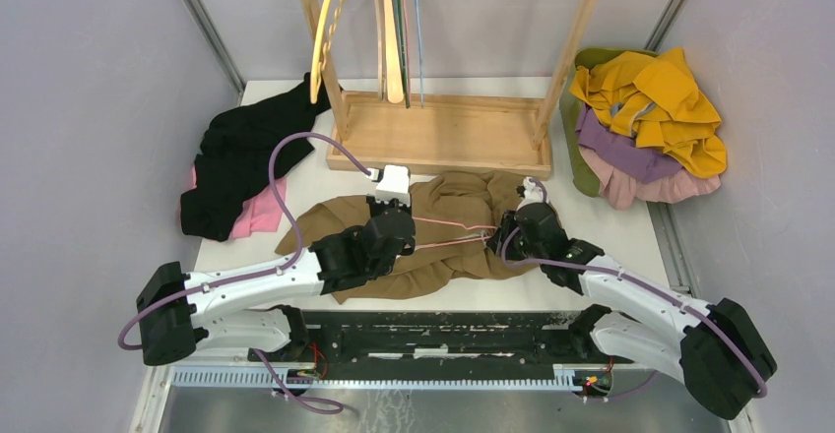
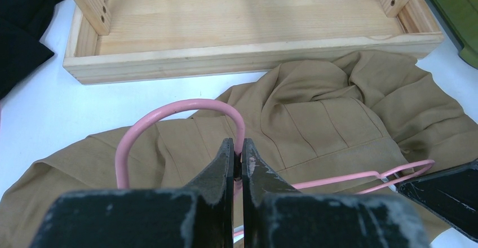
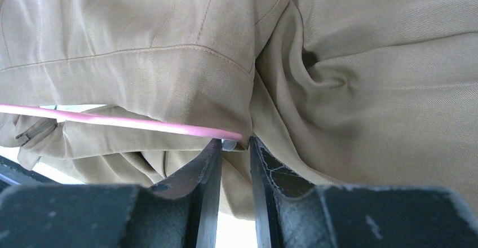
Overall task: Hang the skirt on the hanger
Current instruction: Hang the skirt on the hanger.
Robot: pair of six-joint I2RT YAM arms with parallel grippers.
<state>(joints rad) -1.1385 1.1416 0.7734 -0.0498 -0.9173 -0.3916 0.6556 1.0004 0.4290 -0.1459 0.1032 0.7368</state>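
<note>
So the left claw [image 2: 238, 146] is clamped tight on the pink hanger [image 2: 169, 110], pinching the wire right where the hook comes down, and the hook loops up and off to the claw's left. The hanger's arm runs out to the right from there, across the tan skirt [image 2: 332, 118], over to the right claw [image 3: 234, 144]. The skirt is lying bunched up on the table [image 2: 56, 107], under and ahead of both claws, with folds piled up past the left claw's tips. The right claw's jaws sit a little apart, and the end of the pink wire plus a small grey bit are right at the tips with skirt cloth all around. Honestly can't tell if it's actually squeezing anything or just touching. Straight ahead of the left claw, past the skirt, is the wooden rack [image 2: 225, 17], its base just touching the skirt's far edge. Off to the far left of the left claw there's a black cloth [image 1: 241, 153] on top of a pink one [image 1: 261, 215]. Way out to the right of the right claw is a pile [image 1: 650, 108] of yellow and purple clothes.
</note>
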